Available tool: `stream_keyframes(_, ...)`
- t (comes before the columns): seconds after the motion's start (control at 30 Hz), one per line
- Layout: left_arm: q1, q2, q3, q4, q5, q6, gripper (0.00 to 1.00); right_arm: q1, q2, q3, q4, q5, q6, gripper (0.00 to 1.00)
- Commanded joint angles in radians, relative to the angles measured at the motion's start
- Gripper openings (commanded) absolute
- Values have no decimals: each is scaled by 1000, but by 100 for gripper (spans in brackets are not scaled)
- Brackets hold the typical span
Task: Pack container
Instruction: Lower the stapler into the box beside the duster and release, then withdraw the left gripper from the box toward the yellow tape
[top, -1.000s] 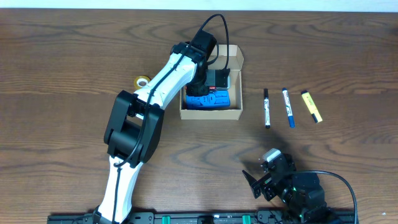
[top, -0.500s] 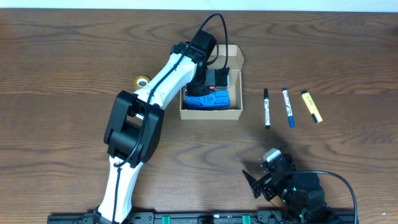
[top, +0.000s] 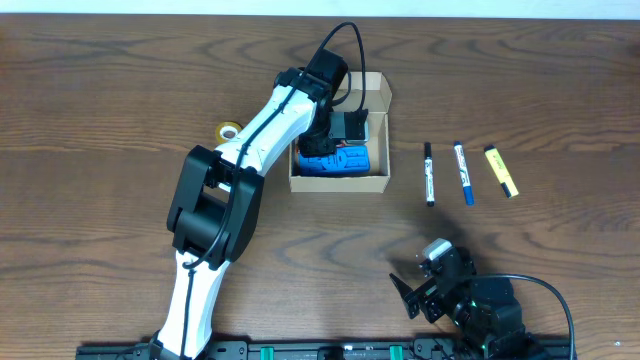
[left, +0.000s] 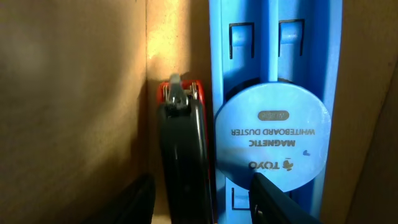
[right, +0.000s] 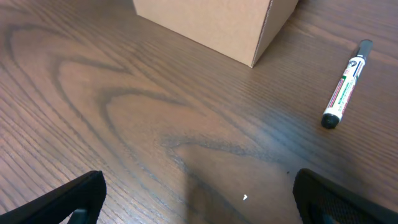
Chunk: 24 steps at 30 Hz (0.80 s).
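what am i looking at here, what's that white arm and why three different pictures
Two robot arms sit at a wooden table, each with a two-finger gripper. One picture is from overhead; the others come from cameras on the wrists. The left gripper is open inside the box, over a blue duster and a black-and-red item. The right gripper is open and empty. Right of the box lie a black pen, a blue pen and a highlighter; a tape roll lies left.

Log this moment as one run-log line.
left end effector: open, in container over blue duster | right end effector: open, above table | black marker, blue marker, yellow highlighter: on table
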<state>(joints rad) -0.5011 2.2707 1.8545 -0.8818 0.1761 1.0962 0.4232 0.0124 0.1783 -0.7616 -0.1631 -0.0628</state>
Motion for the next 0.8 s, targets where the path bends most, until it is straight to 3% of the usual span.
stream_keyframes(0.0,4,-33,3,-3,0,-6,49,10,-6,-9,-1,3,-13,99)
stream_keyframes(0.33,8,-211,16,26,-21,-32,53,10,-6,-9,-1,3,-13,99)
stream_keyframes(0.6,37,-293,16,41,-31,-182,43,10,-6,-9,-1,2,-13,99)
stream_keyframes(0.77,76,-364,16,46,2,-250,43,10,-6,-9,-1,3,-13,99)
